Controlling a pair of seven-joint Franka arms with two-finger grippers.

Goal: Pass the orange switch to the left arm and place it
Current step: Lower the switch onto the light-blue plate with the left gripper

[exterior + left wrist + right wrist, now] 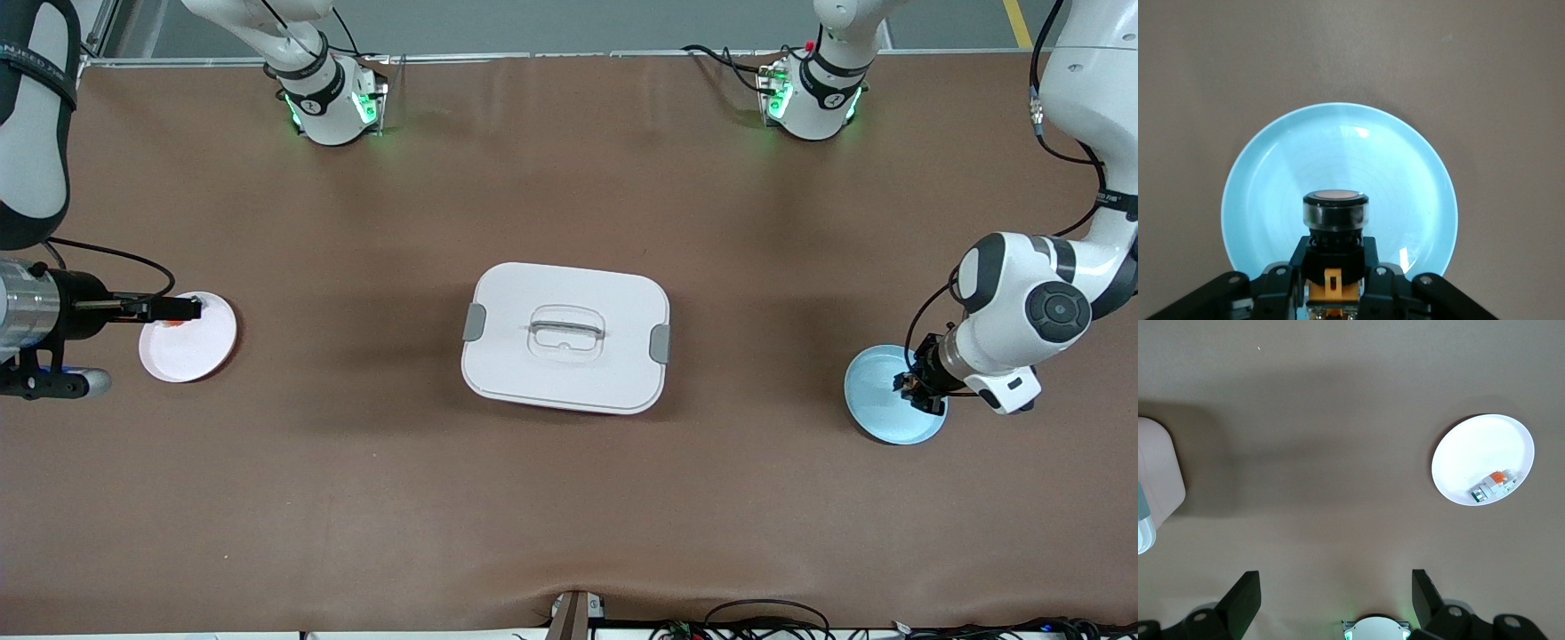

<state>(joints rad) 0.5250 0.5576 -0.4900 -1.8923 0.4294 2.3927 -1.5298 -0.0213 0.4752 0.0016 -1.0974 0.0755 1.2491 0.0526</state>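
Front view: high camera across the table, facing both arm bases, looking down on the whole brown table point(569, 498) with the box point(565, 338) at centre. Left wrist view: looks straight down, close over the blue plate point(1271, 180), which fills about a third of the frame; the same plate point(876, 418) sits at the left arm's end in the front view. Right wrist view: higher up, wider, takes in the pink plate point(1471, 457) and a corner of the box point(1158, 473); the front view shows that plate point(191, 351) too.
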